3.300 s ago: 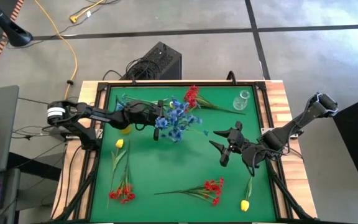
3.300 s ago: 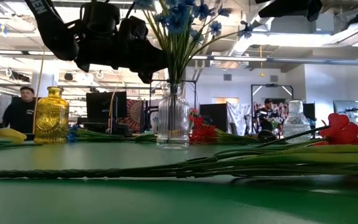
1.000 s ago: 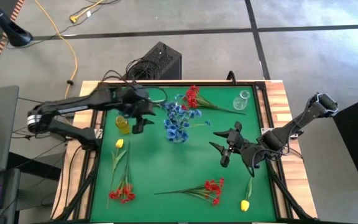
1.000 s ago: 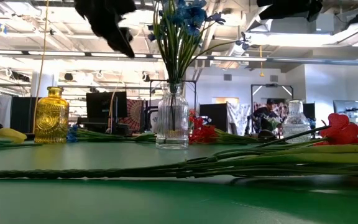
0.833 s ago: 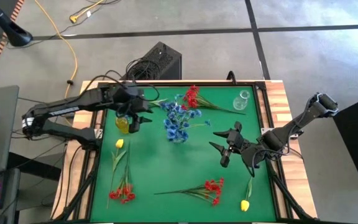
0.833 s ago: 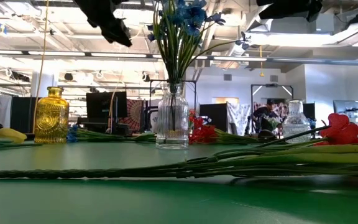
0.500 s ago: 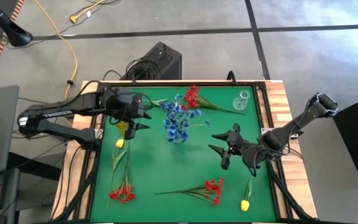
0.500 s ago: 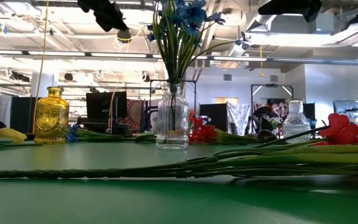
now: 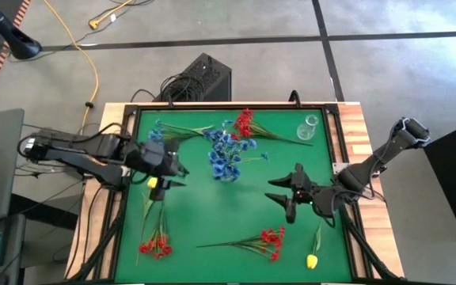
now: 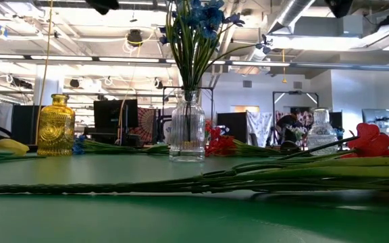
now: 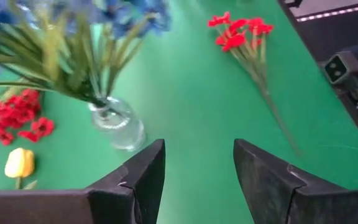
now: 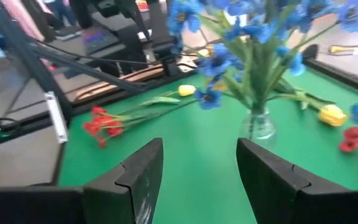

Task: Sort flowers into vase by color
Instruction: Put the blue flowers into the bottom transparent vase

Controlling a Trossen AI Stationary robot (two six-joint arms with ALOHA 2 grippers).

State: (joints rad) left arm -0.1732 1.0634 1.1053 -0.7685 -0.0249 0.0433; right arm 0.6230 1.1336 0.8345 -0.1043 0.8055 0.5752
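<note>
High view shows you the blue flowers (image 9: 229,153) standing in a clear vase (image 10: 187,128) near the middle of the green desk (image 9: 204,210). Your left end effector (image 9: 169,172) is over the left side of the desk with its fingers apart, holding nothing. Your right end effector (image 9: 286,198) is over the right side, fingers apart too. Red flowers (image 9: 269,239) lie near the front edge. A yellow flower (image 9: 313,259) lies by the front right corner.
</note>
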